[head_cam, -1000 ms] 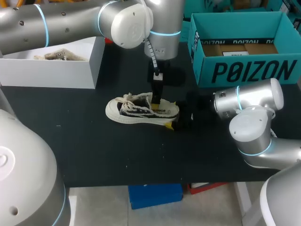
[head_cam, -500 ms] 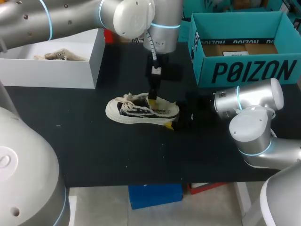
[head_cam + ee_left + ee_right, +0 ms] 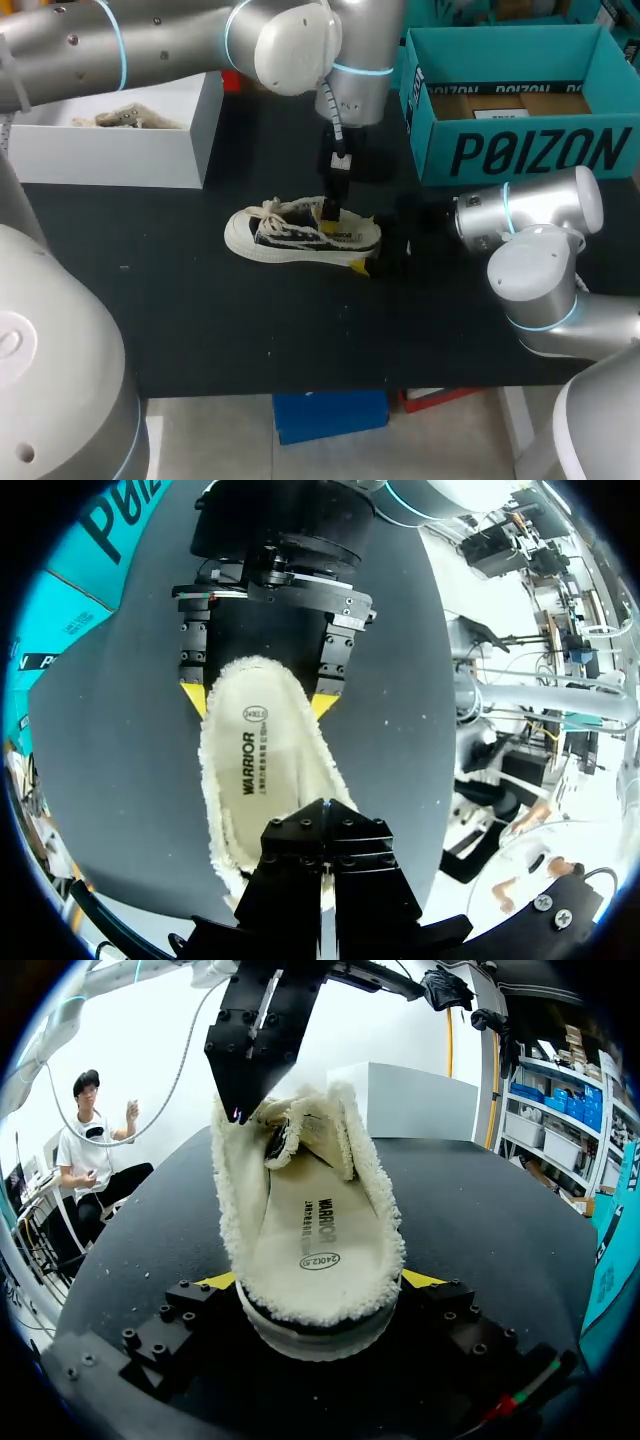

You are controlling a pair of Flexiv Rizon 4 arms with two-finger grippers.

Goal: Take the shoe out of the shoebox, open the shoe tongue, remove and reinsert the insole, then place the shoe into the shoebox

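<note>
Head view shows my left gripper (image 3: 329,208) at about the same height as a second ago, wrist swung toward the teal cardboard shoebox (image 3: 520,150). Its tip is at the collar of the cream-and-black canvas shoe (image 3: 290,232) rather than deeper inside. Its fingers are pressed together, nothing visibly between them. The white printed insole (image 3: 258,770) lies flat inside, so I judge it is not coming out with this move. My right gripper (image 3: 365,242) clamps the heel from both sides; the shoe stands on the black table (image 3: 200,320), apart from the box.
</note>
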